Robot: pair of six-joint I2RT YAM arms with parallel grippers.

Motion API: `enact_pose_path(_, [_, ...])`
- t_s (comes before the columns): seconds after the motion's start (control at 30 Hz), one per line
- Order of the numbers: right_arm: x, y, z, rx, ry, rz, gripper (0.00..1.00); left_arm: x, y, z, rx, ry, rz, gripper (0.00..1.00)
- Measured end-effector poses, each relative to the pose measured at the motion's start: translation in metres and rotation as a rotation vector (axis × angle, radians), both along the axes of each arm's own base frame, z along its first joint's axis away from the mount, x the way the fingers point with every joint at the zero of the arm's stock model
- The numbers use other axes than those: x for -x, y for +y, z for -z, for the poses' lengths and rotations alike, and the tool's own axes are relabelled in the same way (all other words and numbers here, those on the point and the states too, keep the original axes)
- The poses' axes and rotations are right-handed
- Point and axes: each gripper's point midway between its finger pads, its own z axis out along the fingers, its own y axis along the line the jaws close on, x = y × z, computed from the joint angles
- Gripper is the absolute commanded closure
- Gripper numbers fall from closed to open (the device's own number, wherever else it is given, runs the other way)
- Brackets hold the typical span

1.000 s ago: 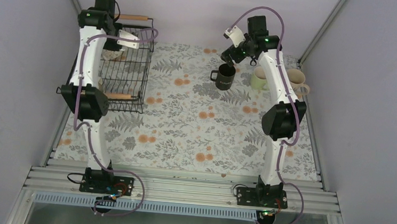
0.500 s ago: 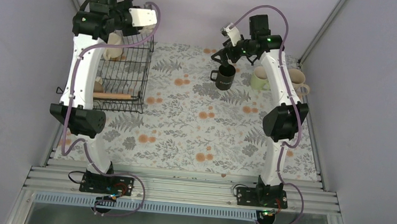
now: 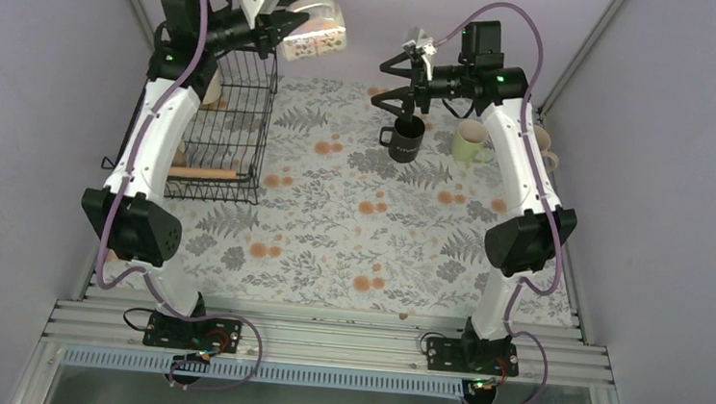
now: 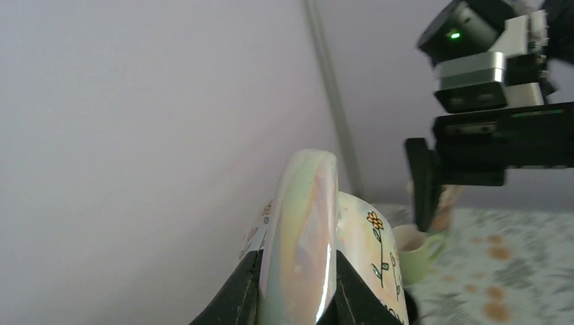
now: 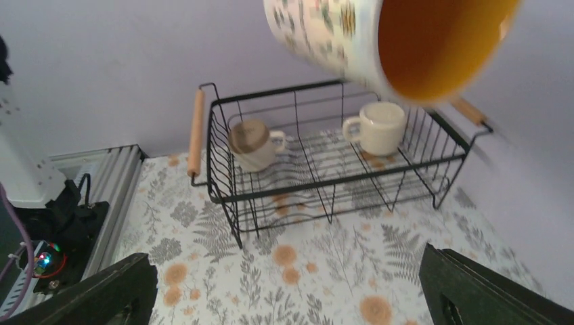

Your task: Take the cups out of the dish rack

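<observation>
- Our left gripper (image 3: 289, 29) is clamped on the handle of a flowered mug (image 3: 317, 38), held on its side in the air above the far corner of the dish rack (image 3: 261, 132).
- Its orange mouth points at the right gripper (image 3: 388, 84), which is spread wide and faces it across a gap, above the black mug (image 3: 405, 140).
- A brownish mug (image 5: 252, 143) and a cream mug (image 5: 378, 127) sit in the rack, and we judge the left arm nearer them.
</observation>
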Motion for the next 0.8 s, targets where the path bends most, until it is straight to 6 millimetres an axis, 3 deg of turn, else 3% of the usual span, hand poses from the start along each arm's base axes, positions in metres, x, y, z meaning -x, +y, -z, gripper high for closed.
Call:
enact_pose_path(0.2, [0.01,0.005,-0.022,-0.076,-0.051,-0.07,0.0,0.017,-0.036,0.024,0.095,0.133,0.204,0.98])
enact_pose_path(0.33, [0.01,0.006,-0.027,-0.095,-0.069,-0.086,0.02,0.033,-0.058,0.024,0.108,0.143,0.307,0.98])
enact_pose_path(0.4, [0.012,0.007,-0.029,-0.101,-0.067,-0.094,0.07,0.042,-0.065,0.022,0.115,0.133,0.356,0.98])
enact_pose_path(0.53, [0.013,0.01,-0.031,-0.117,-0.062,-0.119,0.32,0.048,-0.069,0.022,0.13,0.138,0.4,0.98])
enact_pose_path(0.8, [0.02,0.016,-0.027,-0.123,-0.028,-0.153,0.47,0.046,-0.079,0.028,0.155,0.139,0.46,0.98])
